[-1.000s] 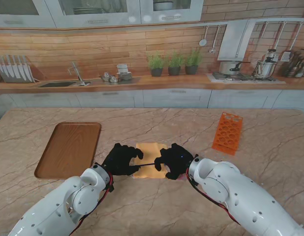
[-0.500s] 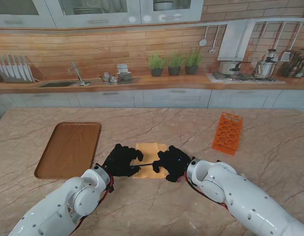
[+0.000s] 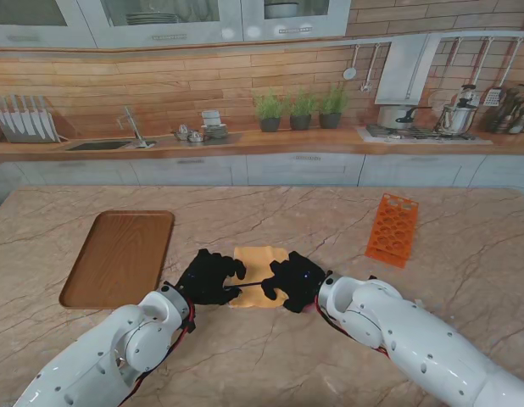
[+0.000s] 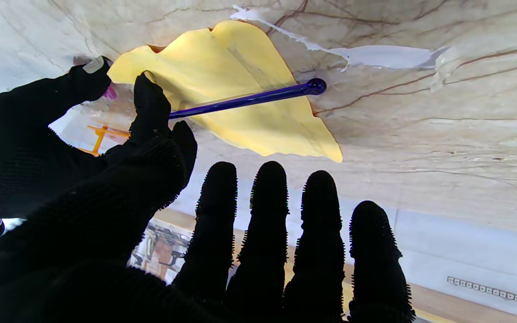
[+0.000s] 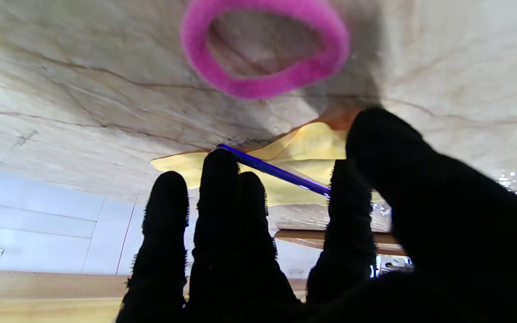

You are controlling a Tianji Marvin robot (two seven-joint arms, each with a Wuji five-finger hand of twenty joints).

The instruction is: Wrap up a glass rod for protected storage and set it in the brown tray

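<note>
Over yellow cloth (image 3: 260,270): right hand (image 3: 292,281) fingers pinch blue rod (image 4: 245,99); left hand (image 3: 208,275) fingers spread, empty.

**Both hands at the yellow cloth**

From the stand camera I saw my left hand (image 3: 209,276) and right hand (image 3: 293,281) resting on either side of the yellow cloth (image 3: 260,259), with the thin dark rod (image 3: 252,284) running between them across its middle. The brown tray (image 3: 119,257) lay to the left, nothing in it. An orange rack (image 3: 392,229) sat well apart on the right.
</note>
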